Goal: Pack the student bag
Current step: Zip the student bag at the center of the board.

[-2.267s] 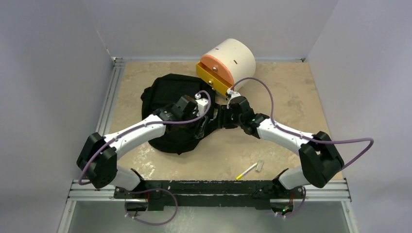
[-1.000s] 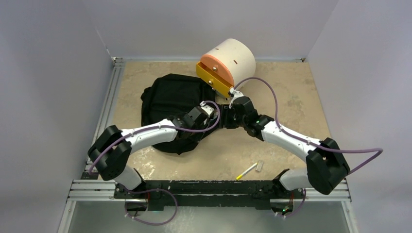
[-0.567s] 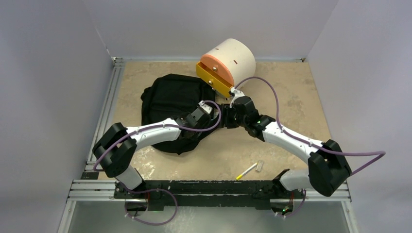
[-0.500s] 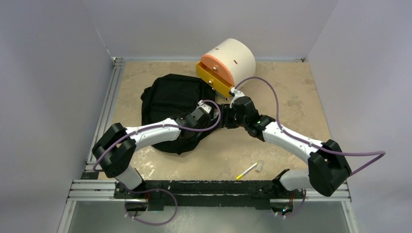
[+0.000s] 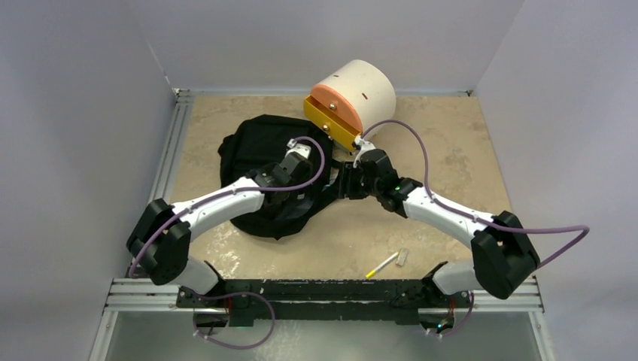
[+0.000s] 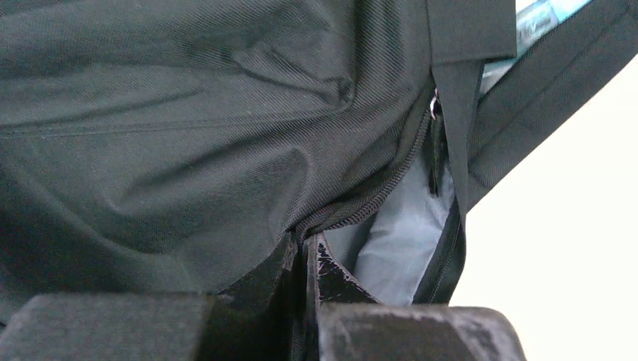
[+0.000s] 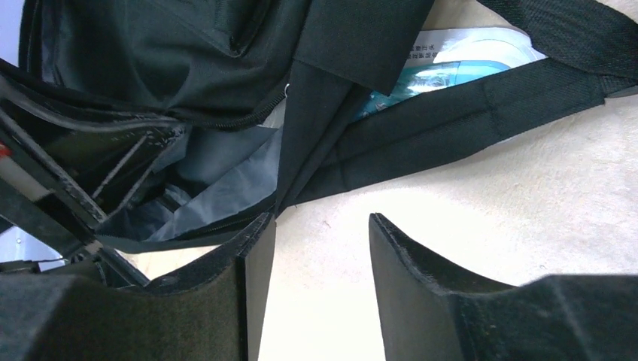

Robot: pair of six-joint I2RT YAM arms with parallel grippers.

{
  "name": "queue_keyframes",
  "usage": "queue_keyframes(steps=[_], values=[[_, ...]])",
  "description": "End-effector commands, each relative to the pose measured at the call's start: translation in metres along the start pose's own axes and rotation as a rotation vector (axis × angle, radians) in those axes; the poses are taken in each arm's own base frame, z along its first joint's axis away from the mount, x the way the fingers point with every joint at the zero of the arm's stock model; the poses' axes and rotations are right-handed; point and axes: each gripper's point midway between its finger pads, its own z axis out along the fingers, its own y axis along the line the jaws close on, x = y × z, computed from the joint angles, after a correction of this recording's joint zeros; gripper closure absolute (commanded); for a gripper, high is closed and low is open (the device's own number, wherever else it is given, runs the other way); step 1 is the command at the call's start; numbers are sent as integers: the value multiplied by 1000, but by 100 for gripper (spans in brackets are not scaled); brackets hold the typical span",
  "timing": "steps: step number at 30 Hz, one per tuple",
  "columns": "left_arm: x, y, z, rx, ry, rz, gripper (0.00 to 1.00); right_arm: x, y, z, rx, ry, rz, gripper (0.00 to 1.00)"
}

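The student bag (image 5: 256, 147) is a black fabric backpack lying left of centre on the table. My left gripper (image 5: 305, 174) is at its right side, shut on the zipper edge of the bag's opening (image 6: 307, 244), with black cloth (image 6: 188, 135) draped over it and blue-grey lining (image 6: 399, 241) showing inside. Just right of the bag, my right gripper (image 5: 342, 180) hangs open over bare table (image 7: 320, 226), empty, close to a black shoulder strap (image 7: 466, 113). A blue and white packet (image 7: 429, 75) lies partly under the straps.
A cream cylindrical drawer box (image 5: 361, 94) with an orange front and a pulled-out yellow drawer (image 5: 331, 120) stands behind the bag. A yellow pen (image 5: 382, 265) and a small grey piece (image 5: 402, 256) lie near the front edge, right of centre.
My left gripper has closed on the bag's zipper edge and drawn back and to the left with the cloth. The right gripper has hardly moved.
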Motion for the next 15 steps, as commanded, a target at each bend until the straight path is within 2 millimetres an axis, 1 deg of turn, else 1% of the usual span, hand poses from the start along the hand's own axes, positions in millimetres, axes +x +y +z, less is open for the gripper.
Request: queue_keyframes(steps=[1, 5, 11, 13, 15], values=[[-24, 13, -8, 49, -69, -107, 100, -29, 29, 1, -100, -64, 15, 51], [-32, 14, -9, 84, -96, -115, 100, -32, 51, 2, -175, -66, 64, 56], [-41, 12, -6, 119, -118, -107, 100, -18, 102, 13, -276, -36, 72, 59], [-46, 12, -7, 126, -130, -110, 100, -11, 111, 19, -283, -18, 77, 60], [-51, 12, -8, 132, -143, -115, 100, -8, 114, 24, -288, -10, 91, 61]])
